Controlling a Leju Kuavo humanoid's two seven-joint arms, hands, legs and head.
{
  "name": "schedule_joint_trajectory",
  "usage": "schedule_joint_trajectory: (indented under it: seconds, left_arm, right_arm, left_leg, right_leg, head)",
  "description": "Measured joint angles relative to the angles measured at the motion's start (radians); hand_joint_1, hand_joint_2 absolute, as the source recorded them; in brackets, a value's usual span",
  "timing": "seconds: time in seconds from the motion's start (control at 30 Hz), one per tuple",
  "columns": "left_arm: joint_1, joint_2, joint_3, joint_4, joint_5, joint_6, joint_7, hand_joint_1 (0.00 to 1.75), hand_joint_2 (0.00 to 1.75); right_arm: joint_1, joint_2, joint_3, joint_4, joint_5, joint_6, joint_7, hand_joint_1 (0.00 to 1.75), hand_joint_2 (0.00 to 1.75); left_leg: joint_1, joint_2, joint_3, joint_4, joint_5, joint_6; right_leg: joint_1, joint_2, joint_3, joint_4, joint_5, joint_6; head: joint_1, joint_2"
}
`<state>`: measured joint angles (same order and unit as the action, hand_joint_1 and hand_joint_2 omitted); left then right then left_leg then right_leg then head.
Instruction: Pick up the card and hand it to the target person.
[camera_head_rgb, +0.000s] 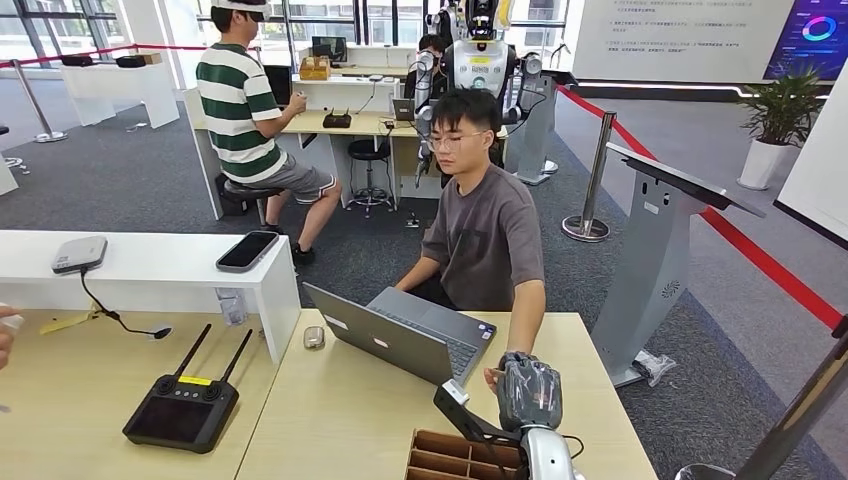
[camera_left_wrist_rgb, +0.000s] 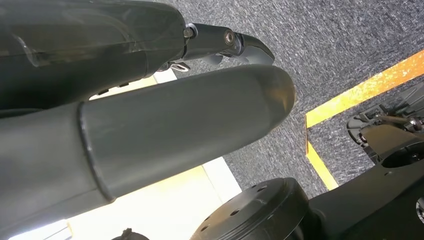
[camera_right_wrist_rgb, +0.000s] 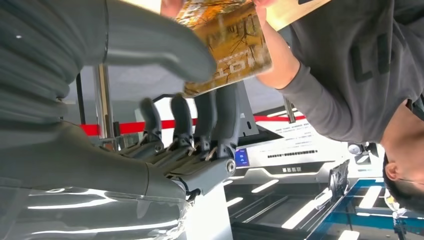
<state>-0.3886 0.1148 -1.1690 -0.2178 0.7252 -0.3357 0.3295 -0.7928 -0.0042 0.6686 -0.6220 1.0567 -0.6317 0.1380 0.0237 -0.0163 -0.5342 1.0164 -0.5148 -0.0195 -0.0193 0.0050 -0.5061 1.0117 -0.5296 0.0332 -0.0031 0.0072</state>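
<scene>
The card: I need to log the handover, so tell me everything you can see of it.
The card is a thin, flat, glossy sheet printed with an autumn scene in orange and brown, with pale lettering near one edge. The right hand holds it between the thick grey thumb and the darker fingers. The person's hand touches its far side. Its other face is hidden.

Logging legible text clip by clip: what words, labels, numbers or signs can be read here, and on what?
No text can be quoted with confidence.
card, held by the right hand: printed letters, turned and blurred, unreadable.
person's grey shirt: large dark letters, partly cut off, unreadable.
wall board: lines of text, too small.
remote controller: yellow label, too small.
</scene>
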Motion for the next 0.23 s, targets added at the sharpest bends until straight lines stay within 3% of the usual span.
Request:
schedule_joint_trajectory:
  seconds: [0.23]
  left_arm:
    - [0.0, 0.0, -0.004, 0.0, 0.0, 0.0, 0.001, 0.0, 0.0]
  right_arm:
    - [-0.001, 0.008, 0.002, 0.016, 0.01, 0.032, 0.002, 0.0, 1.75]
  left_leg:
    - [0.0, 0.0, 0.0, 0.0, 0.0, 0.0]
  right_leg:
    - [0.0, 0.0, 0.0, 0.0, 0.0, 0.0]
  head:
    - [0.0, 0.0]
